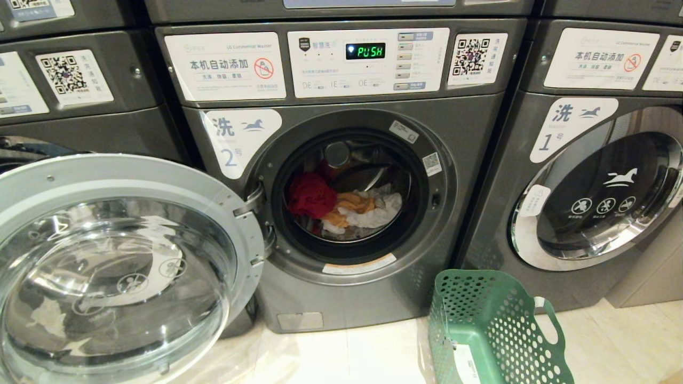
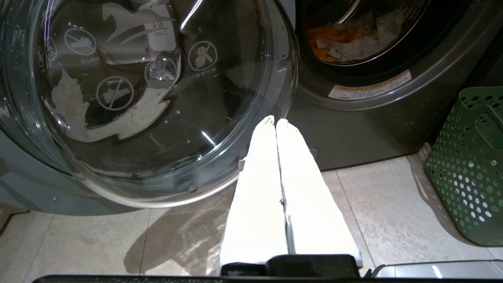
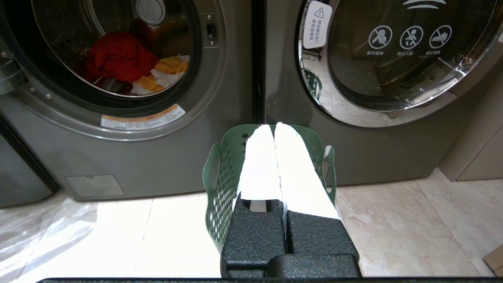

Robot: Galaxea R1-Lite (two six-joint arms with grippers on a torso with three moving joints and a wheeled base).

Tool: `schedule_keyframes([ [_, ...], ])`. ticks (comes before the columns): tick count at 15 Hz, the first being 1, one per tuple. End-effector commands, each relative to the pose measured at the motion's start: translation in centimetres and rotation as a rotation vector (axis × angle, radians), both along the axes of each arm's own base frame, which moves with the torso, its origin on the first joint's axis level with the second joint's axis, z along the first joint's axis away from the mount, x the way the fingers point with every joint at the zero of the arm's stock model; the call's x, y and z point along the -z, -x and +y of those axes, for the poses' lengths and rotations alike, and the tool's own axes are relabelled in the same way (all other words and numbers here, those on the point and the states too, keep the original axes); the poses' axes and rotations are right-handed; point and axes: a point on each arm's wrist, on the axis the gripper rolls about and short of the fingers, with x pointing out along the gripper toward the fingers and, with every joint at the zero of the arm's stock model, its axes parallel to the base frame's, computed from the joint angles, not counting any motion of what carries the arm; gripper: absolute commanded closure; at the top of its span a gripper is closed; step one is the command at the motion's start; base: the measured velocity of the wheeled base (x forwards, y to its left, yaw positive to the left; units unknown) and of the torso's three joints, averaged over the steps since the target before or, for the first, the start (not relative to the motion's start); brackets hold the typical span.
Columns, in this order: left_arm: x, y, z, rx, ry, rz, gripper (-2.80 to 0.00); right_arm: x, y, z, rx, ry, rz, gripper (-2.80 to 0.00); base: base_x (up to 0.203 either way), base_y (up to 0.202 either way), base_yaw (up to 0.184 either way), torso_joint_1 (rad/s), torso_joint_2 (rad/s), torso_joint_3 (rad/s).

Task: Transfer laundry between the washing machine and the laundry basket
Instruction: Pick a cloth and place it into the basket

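Note:
The washing machine [image 1: 469, 133] labelled 2 stands with its round glass door [image 1: 117, 266] swung wide to the left. Inside its drum lies the laundry: a red garment [image 1: 310, 195], an orange one [image 1: 352, 205] and a white one [image 1: 376, 213]. The green laundry basket [image 1: 496, 330] stands on the floor to the right of the machine's front, and nothing shows inside it. My left gripper [image 2: 276, 121] is shut and holds nothing, low in front of the open door's edge. My right gripper [image 3: 274, 126] is shut and holds nothing, above the basket [image 3: 224, 173]. Neither arm shows in the head view.
A like grey machine labelled 1 [image 1: 587, 176] stands to the right with its door closed. Another machine [image 1: 80, 85] is behind the open door at the left. The floor [image 1: 373, 357] is pale tile. The panel display [image 1: 365, 51] reads PUSH.

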Motion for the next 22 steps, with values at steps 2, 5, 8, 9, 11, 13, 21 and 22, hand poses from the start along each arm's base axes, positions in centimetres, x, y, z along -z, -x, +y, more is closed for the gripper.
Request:
schedule_keyframes([
  [2, 0.05, -0.02, 0.00, 0.001, -0.003, 0.004, 0.00, 0.93, -0.27, 0.01, -0.004, 0.012, 0.033, 0.00, 0.000, 0.000, 0.000, 0.000, 0.00, 0.000],
  [5, 0.04, -0.02, 0.00, -0.001, 0.004, 0.003, 0.00, 0.93, -0.28, 0.01, -0.004, 0.018, 0.034, 0.00, 0.000, 0.000, 0.000, 0.000, 0.00, 0.000],
  [8, 0.04, -0.02, 0.01, -0.002, 0.005, 0.003, 0.00, 0.93, -0.27, 0.00, 0.002, 0.012, 0.033, 0.00, 0.000, 0.000, 0.000, 0.000, 0.00, 0.000],
  [9, 0.05, -0.02, 0.01, -0.002, 0.005, 0.004, 0.00, 0.93, -0.27, 0.00, 0.002, 0.010, 0.033, 0.00, 0.000, 0.000, 0.000, 0.000, 0.00, 0.000],
  [11, 0.07, -0.02, 0.00, 0.001, -0.003, 0.006, 0.00, 0.93, -0.27, 0.00, 0.002, 0.010, 0.033, 0.00, 0.000, 0.000, 0.000, 0.000, 0.00, 0.000],
  [13, 0.07, -0.02, 0.01, -0.002, 0.003, 0.006, 0.00, 0.93, -0.27, 0.00, 0.002, 0.010, 0.033, 0.00, 0.000, 0.000, 0.000, 0.000, 0.00, 0.000],
  [21, 0.02, -0.02, 0.00, -0.002, -0.003, 0.001, 0.00, 0.97, -0.28, 0.00, 0.002, 0.012, 0.034, 0.00, 0.000, 0.000, 0.000, 0.000, 0.00, -0.082],
  [22, 0.02, -0.02, 0.00, -0.001, -0.003, 0.001, 0.00, 0.96, -0.28, 0.00, 0.002, 0.012, 0.034, 0.00, 0.000, 0.000, 0.000, 0.007, 0.00, -0.191],
])
